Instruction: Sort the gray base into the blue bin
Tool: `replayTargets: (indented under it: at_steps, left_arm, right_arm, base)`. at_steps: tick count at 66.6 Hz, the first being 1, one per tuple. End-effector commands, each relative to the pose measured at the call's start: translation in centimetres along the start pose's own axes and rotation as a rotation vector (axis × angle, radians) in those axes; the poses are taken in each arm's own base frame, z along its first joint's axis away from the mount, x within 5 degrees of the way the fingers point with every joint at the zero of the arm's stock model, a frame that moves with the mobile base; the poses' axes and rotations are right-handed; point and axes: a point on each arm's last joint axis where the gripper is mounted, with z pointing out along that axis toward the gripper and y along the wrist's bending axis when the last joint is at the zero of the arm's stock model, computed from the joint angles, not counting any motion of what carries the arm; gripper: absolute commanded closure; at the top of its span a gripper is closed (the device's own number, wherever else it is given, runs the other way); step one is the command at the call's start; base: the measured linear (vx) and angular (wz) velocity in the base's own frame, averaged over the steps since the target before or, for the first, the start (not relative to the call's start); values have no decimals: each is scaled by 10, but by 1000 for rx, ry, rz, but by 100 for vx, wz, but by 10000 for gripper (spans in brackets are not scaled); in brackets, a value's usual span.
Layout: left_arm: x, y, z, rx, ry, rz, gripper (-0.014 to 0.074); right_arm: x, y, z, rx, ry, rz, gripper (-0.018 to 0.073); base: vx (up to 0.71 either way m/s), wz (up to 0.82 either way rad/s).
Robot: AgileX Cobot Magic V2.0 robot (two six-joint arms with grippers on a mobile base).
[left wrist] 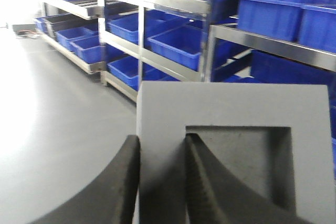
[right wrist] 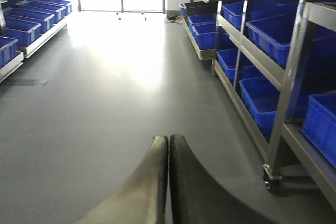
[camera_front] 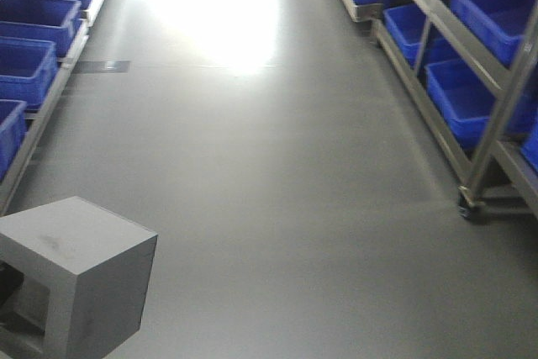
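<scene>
Broadly, gray floor [right wrist: 105, 103] stretches ahead of the right fingers [right wrist: 152, 187], which are pressed together with nothing between them. Metal racks [right wrist: 291, 72] run along the right of those fingers and, further off, along their left, their shelves lined with blue bins [right wrist: 268, 35]. More such bins stand on shelves beyond the left fingers [left wrist: 118, 182]. The gray base [left wrist: 231, 108] is gripped in the left fingers. One finger lies against its outer side and the other reaches inside its square recessed window, clamping the wall between them.
</scene>
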Motion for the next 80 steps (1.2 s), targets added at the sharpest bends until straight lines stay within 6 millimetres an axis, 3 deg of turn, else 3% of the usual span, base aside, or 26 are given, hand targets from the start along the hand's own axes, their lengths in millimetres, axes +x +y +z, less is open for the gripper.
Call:
replayTargets:
  at_steps: [1, 25, 80]
  left_arm:
    - [-19, -5, -2, 44, -121, -12, 603]
    - [-19, -5, -2, 44, -121, -12, 603]
    - [-19, -5, -2, 44, -121, -12, 603]
  right_arm:
    - [-5, 0, 0, 7, -73, -14, 564]
    - [-5, 0, 0, 7, -74, -14, 564]
    - [-5, 0, 0, 7, -73, -14, 564]
  base:
    - [28, 50]
    - [32, 27]
    - [40, -7]
